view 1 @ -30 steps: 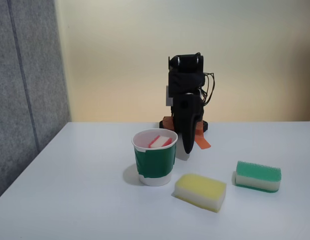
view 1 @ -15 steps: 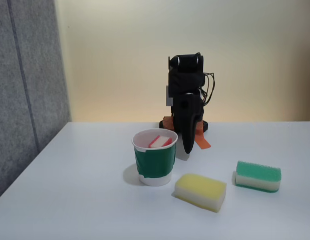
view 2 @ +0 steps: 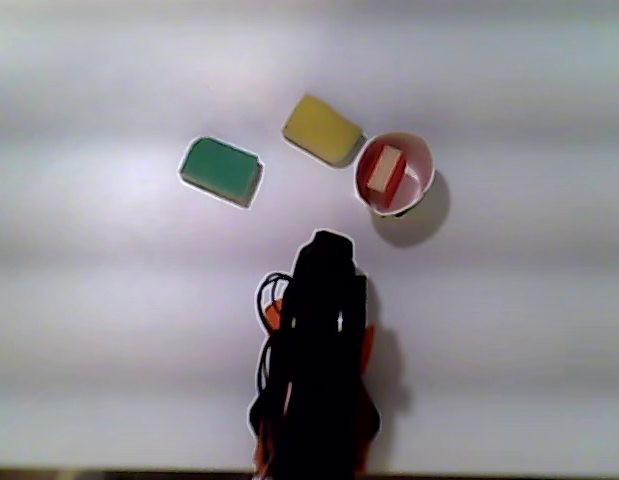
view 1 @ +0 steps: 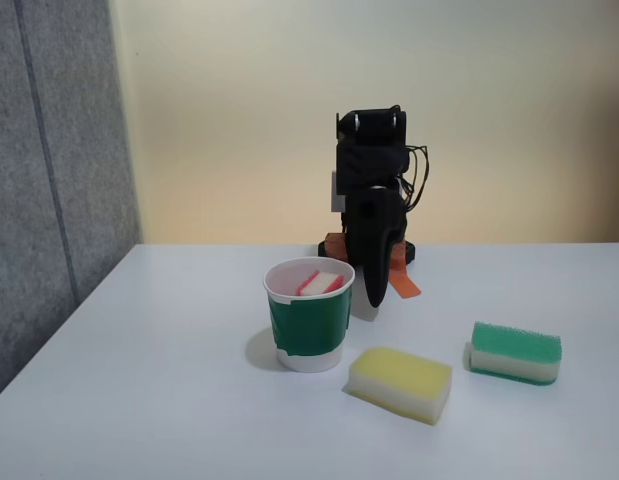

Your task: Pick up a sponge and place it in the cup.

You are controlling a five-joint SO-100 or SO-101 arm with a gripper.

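On the smooth white table in the fixed view, we see the white paper cup with a wide dark green band standing upright, and inside it the small rectangular sponge with a red scouring top and cream foam body, tilted and peeking above the rim. Behind the cup the black arm is folded, its gripper pointing down near the tabletop; we cannot tell how its jaws stand. A porous yellow foam sponge lies just beside the cup, and a green-topped sponge with a pale body sits further right.

In the other view, from above, we see the sponge resting within the cup's round rim, the yellow sponge next to it, the green-topped sponge apart.
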